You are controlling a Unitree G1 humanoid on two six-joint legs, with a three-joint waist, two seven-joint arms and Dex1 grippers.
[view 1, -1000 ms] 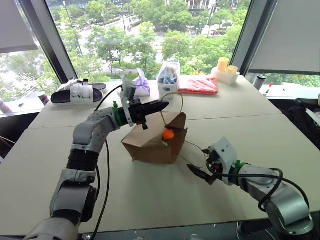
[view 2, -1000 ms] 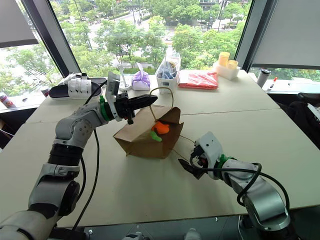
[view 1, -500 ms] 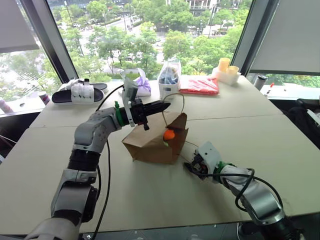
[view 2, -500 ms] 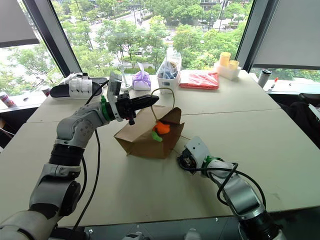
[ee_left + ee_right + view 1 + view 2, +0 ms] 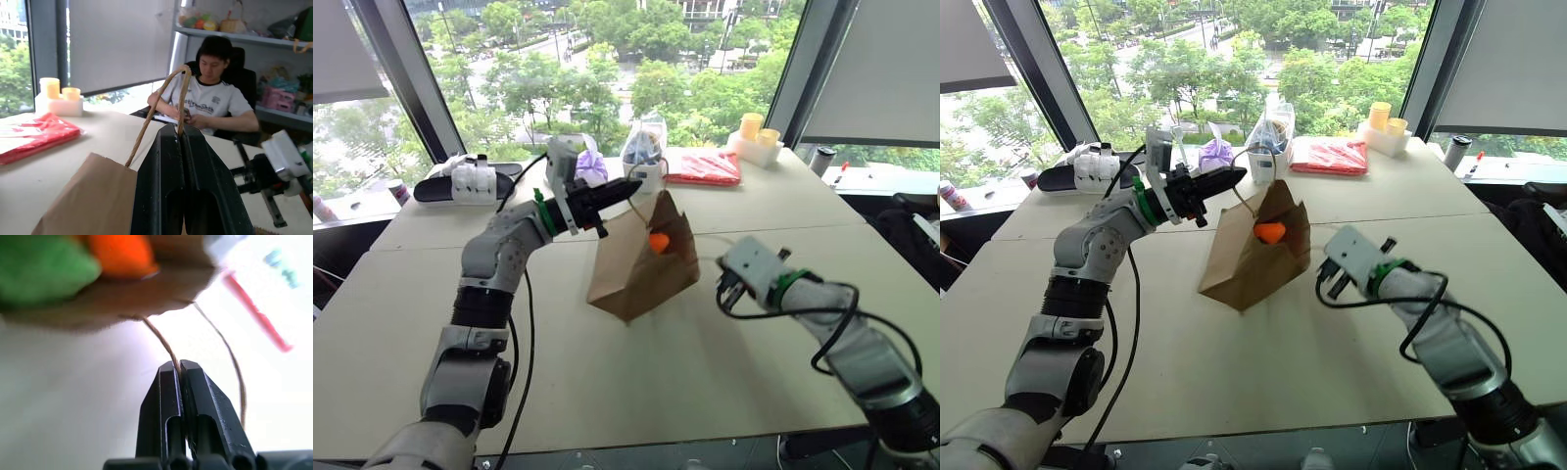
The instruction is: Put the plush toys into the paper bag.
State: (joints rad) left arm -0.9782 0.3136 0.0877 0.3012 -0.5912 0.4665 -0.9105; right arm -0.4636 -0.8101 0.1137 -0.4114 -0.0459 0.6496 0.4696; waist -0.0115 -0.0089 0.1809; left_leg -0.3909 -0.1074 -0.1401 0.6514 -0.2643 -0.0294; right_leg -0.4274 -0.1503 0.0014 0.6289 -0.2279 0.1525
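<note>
Standing tilted on the surface, the paper bag holds the orange plush toy at its mouth. We see the left gripper pinching one string handle and the right gripper pinching the other; its wrist view adds the green plush toy beside the orange.

Daylight pours in from the big windows at twelve o'clock, bright but leaving the treetops clearly green. The pale table is evenly lit, shadows soft. Window frames bow at the head views' edges. From the right wrist, the orange toy and green toy are badly blurred, the background overexposed.
</note>
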